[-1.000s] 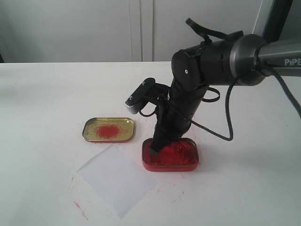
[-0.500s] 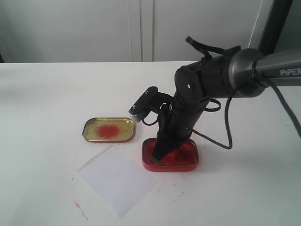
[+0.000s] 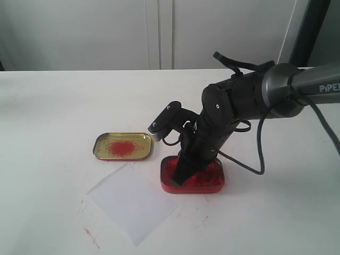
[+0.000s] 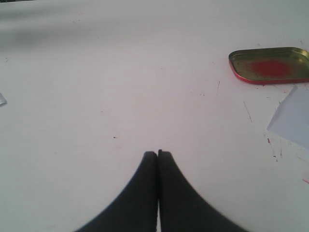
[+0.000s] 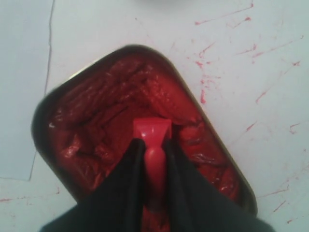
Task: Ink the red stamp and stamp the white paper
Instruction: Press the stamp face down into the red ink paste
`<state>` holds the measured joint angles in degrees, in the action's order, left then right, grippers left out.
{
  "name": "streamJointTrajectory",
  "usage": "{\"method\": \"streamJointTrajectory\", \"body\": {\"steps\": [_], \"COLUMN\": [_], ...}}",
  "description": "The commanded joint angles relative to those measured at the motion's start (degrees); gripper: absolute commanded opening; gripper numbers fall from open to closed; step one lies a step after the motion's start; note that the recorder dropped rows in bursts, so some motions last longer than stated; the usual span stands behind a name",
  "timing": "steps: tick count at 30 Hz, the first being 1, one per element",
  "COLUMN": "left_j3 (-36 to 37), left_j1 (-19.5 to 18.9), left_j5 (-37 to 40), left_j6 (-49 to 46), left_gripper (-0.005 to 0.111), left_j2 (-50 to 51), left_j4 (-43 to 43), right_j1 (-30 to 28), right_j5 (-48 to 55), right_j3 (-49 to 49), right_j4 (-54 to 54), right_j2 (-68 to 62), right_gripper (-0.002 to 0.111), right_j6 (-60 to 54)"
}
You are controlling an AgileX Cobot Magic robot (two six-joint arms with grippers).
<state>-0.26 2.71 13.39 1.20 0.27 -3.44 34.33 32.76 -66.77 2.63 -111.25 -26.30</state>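
Note:
My right gripper point(image 5: 153, 141) is shut on the handle of the red stamp point(image 5: 152, 133). The stamp's square base is down in the red ink paste of the red tin point(image 5: 87, 121). In the exterior view the right gripper point(image 3: 180, 178) reaches down into the red tin point(image 3: 212, 187), and the stamp itself is hidden behind the fingers. The white paper point(image 3: 132, 204) lies flat just left of the tin, with no mark that I can see. My left gripper point(image 4: 158, 153) is shut on nothing and hovers over bare white tabletop, far from the tin.
A shallow gold tin lid point(image 3: 122, 146) with a red smear lies behind the paper; the lid point(image 4: 270, 65) and a corner of the paper point(image 4: 293, 118) also show in the left wrist view. Red ink streaks point(image 5: 205, 79) mark the tabletop around the tin.
The right arm has lowered and shifted slightly right, pressing the gripper deeper into the red tin. Lid and paper have not moved.

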Motion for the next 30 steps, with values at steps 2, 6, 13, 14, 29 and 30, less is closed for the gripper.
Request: {"method": "streamJointTrajectory", "body": {"steps": [2,6,13,14,29,30], "left_j3": [0.26,0.26,0.26,0.26,0.26,0.26], "left_j1": [-0.22,-0.22,-0.22,-0.22,-0.22,-0.22], "left_j5": [-0.07,-0.07,-0.07,-0.07,-0.07,-0.07], "left_j6": [0.07,0.07,0.07,0.07,0.07,0.07], "left_gripper": [0.0,0.0,0.0,0.0,0.0,0.0], "left_j2": [-0.27,-0.27,-0.27,-0.27,-0.27,-0.27], "left_j4": [-0.57,-0.57,-0.57,-0.57,-0.57,-0.57], "right_j1": [-0.7,-0.7,-0.7,-0.7,-0.91,-1.19], "right_j5": [3.18,3.17,2.76,2.65,2.41,2.15], "right_j3": [2.8,2.8,2.47,2.11,-1.87,-1.87], "right_j4": [-0.74,-1.07,-1.08,-1.08,-0.93,-0.45], "right_j2": [-4.22,-4.25,-2.48,-1.6,7.61,7.61], "right_gripper": [0.0,0.0,0.0,0.0,0.0,0.0], "right_j6": [-0.41,-0.41,-0.41,-0.41,4.41,4.55]}}
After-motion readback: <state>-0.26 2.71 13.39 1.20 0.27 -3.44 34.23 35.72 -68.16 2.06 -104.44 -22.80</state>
